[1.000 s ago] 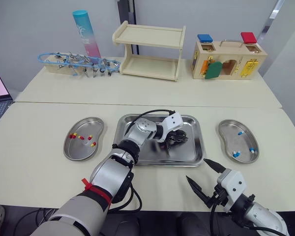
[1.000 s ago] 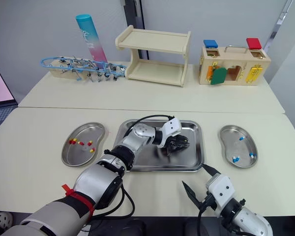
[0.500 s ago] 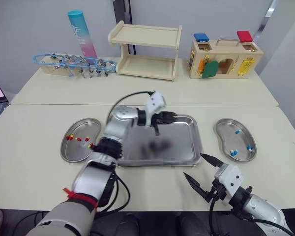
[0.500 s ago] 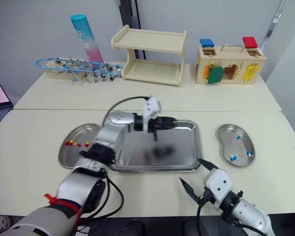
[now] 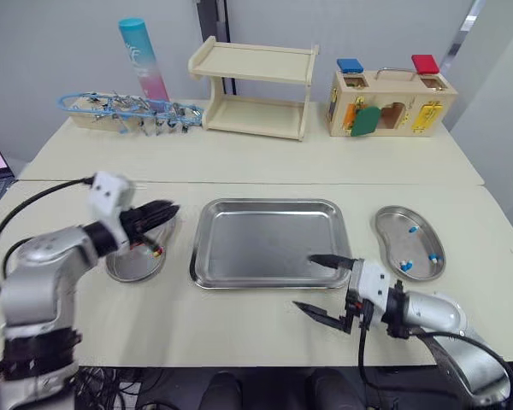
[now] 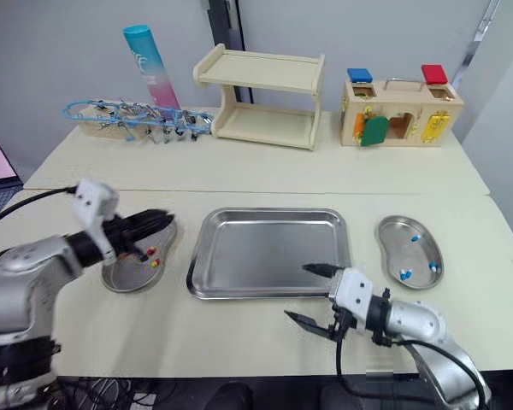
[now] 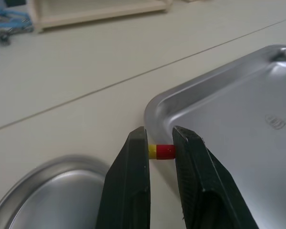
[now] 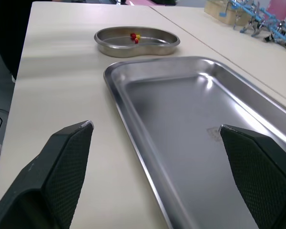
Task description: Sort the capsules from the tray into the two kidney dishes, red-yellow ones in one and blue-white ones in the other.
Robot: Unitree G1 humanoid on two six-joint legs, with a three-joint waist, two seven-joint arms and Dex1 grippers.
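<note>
Left gripper (image 7: 159, 134): jaws clamped on a red-yellow capsule (image 7: 161, 151), which is gripped crosswise between the two fingertips.
Left gripper position: held above the table (image 5: 85, 312), at the far, tray-side rim of the left kidney dish (image 5: 126, 267).
Held capsule: clear of every surface; in the left wrist view it is seen over the strip of table between that dish and the corner of the tray (image 5: 265, 248).
Left kidney dish contents: several red-yellow capsules (image 8: 134, 36) are seen lying together.
Right kidney dish (image 5: 400, 237): lies to the right of the tray; four blue-white capsules (image 5: 415, 229) are spread inside it.
Tray position: set between the two dishes, apart from both.
Right gripper (image 5: 305, 283): jaws spread wide, nothing held between them; one finger is placed over the tray's near right corner, the other over the table in front of it.
</note>
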